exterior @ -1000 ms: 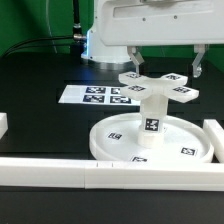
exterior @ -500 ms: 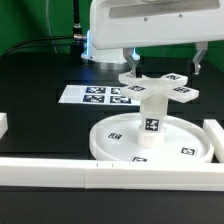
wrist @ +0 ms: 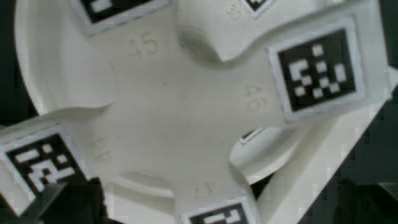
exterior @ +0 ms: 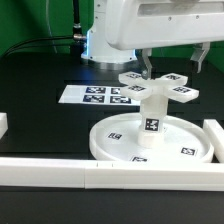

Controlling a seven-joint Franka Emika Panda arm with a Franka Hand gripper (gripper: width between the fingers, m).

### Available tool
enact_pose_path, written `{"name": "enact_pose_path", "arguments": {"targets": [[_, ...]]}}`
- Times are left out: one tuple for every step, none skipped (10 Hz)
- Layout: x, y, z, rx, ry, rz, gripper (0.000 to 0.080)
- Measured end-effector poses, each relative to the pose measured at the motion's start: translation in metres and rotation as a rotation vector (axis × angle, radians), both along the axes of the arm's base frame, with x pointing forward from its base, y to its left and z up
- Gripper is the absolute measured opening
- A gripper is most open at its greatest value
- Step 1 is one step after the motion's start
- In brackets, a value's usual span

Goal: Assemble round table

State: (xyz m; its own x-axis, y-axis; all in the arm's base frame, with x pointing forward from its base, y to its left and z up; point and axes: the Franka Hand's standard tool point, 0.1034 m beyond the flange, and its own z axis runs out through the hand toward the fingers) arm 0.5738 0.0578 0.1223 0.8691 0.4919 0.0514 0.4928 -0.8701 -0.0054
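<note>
A black table [exterior: 40, 110] carries the round table's disc [exterior: 150, 140] near the front border bars [exterior: 60, 172], post [exterior: 152, 115] upright in its hub, cross-shaped foot [exterior: 158, 84] on top. The gripper [exterior: 146, 62] hovers above; fingers wide open. Judgement: descend centred and turn the foot squarely.

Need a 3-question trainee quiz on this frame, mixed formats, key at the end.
1. True or false: the cross-shaped foot sits on top of the short post.
2. Multiple choice: the post stands on A) the marker board, B) the middle of the large rimmed disc, C) the black tabletop.
3. Fill in: in the exterior view, the end effector is directly ____ the foot.

Key: 1 true. 2 B. 3 above.
</note>
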Motion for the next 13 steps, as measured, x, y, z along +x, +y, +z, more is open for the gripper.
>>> {"name": "enact_pose_path", "arguments": {"targets": [[0.0,-0.001,0.0,-0.003,-0.001,0.062,0.0648],[0.0,-0.002,0.0,-0.006,-0.003,0.126,0.0648],[0.0,-0.004,-0.001,-0.013,-0.007,0.23,0.0648],[0.001,-0.01,-0.002,-0.021,-0.011,0.38,0.0648],[0.0,-0.012,-0.003,-0.035,-0.008,0.481,0.0648],[-0.001,-0.011,-0.005,-0.045,-0.004,0.581,0.0648],[-0.002,-0.011,-0.006,-0.046,0.0,0.647,0.0648],[-0.002,-0.012,-0.006,-0.05,-0.001,0.714,0.0648],[-0.002,-0.015,-0.007,-0.059,0.0,0.784,0.0648],[-0.002,-0.016,-0.007,-0.064,0.001,0.835,0.0648],[-0.002,-0.018,-0.007,-0.076,0.003,0.928,0.0648],[-0.003,-0.019,-0.007,-0.085,0.007,1.003,0.0648],[-0.005,-0.018,-0.009,-0.089,0.015,1.019,0.0648]]}}
